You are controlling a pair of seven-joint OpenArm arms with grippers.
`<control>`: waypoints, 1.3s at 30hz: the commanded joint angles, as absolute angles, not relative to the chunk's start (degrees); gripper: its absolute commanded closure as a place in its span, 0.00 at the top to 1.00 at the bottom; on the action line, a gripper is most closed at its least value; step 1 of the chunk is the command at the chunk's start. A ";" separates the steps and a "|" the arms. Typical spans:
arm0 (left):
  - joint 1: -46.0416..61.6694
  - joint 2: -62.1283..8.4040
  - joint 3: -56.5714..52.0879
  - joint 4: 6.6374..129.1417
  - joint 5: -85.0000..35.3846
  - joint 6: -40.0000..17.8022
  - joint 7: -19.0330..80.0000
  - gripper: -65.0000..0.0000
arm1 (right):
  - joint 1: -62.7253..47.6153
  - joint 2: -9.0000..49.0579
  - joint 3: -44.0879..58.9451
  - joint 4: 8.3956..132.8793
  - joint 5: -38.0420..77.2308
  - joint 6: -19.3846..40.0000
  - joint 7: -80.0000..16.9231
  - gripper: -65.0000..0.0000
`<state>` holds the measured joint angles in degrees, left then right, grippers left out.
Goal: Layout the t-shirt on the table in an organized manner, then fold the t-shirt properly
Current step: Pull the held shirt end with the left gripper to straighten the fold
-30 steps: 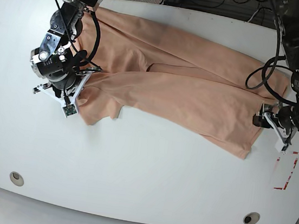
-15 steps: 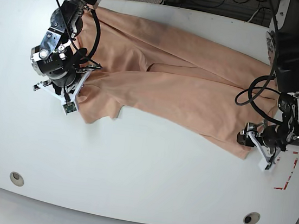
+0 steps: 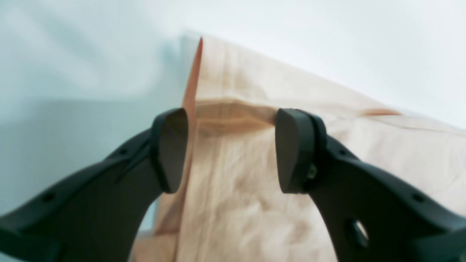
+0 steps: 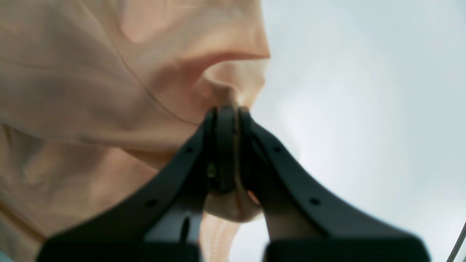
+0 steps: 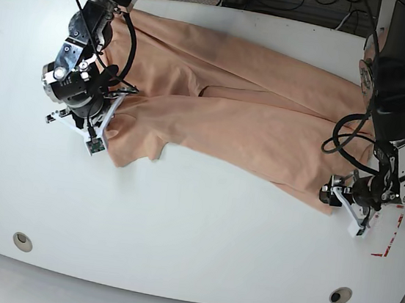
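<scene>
Grommets point(image 5: 23, 241) on table point(image 5: 193, 224), t-shirt point(image 5: 250, 120) unobstructed

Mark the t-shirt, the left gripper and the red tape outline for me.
t-shirt point(image 5: 250, 120): base view, middle of the spread fabric.
left gripper point(image 3: 231, 149): left wrist view, the gap midway between its open jaws, over the shirt's corner.
red tape outline point(image 5: 391, 237): base view, its long side, by the table's right edge.
</scene>
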<state>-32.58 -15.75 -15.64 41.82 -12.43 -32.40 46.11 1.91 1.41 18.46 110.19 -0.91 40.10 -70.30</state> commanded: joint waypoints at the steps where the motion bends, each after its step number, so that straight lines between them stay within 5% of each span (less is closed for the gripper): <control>1: -35.21 -16.40 -14.02 40.31 -13.41 -32.66 43.56 0.56 | 2.86 1.63 18.51 111.25 -0.57 40.00 -69.32 0.01; 12: -35.65 -14.81 -13.14 39.96 -13.58 -32.84 43.82 0.51 | 2.95 1.54 18.51 111.16 -0.57 40.00 -69.32 0.01; 20: -35.56 -14.73 -13.05 39.96 -13.58 -33.01 44.18 0.10 | 3.03 1.54 18.51 111.16 -0.57 40.00 -69.32 0.01; 39: -33.45 -14.99 -21.32 52.00 -13.58 -33.01 51.47 0.07 | 3.47 1.54 18.51 111.08 -0.57 40.00 -69.23 0.01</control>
<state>-31.44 -13.85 -18.92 50.70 -13.13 -33.04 50.65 2.24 1.28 18.48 110.15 -0.89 40.10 -70.15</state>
